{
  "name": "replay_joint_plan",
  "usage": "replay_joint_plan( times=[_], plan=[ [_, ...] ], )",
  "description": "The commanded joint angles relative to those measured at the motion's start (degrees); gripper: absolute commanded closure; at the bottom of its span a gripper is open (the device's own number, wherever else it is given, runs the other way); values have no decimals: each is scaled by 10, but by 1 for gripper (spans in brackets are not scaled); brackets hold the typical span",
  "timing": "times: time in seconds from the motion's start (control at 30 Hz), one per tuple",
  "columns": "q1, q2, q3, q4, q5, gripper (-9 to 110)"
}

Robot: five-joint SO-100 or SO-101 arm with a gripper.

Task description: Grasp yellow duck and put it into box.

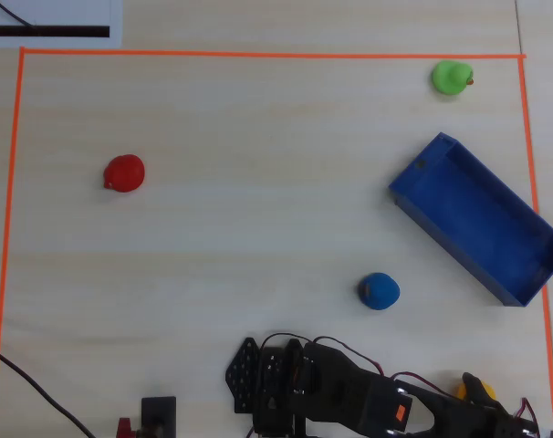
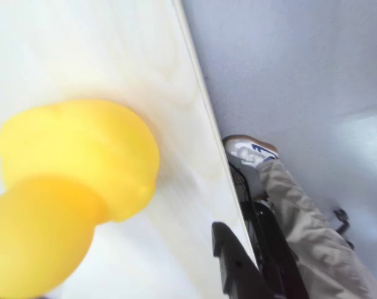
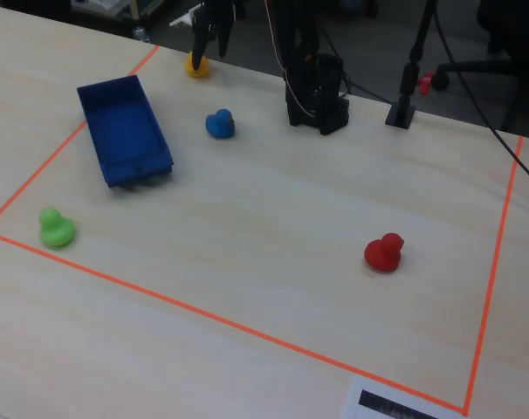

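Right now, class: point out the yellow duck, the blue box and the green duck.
yellow duck (image 2: 83, 156): wrist view, on its body.
blue box (image 1: 421, 170): overhead view, on its near wall.
green duck (image 3: 55, 229): fixed view, on its body.

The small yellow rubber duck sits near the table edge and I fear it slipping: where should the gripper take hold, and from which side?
Grip the small yellow rubber duck across its broad rounded body rather than the narrower head, coming down from above. It stands upright on the wooden table with open space around it, and the black two-finger gripper already hangs right over it. Whether its jaws are open cannot be told.
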Motion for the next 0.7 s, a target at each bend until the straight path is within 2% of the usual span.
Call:
replay_joint_plan(
  times=[0.0, 0.57, 0.63, 0.67],
  plan=[
    [-17, -7, -32, -13, 4, 61],
    [-54, -132, -245, 51, 41, 62],
    [-56, -133, -249, 53, 41, 74],
    [-58, -133, -250, 54, 41, 88]
  ],
)
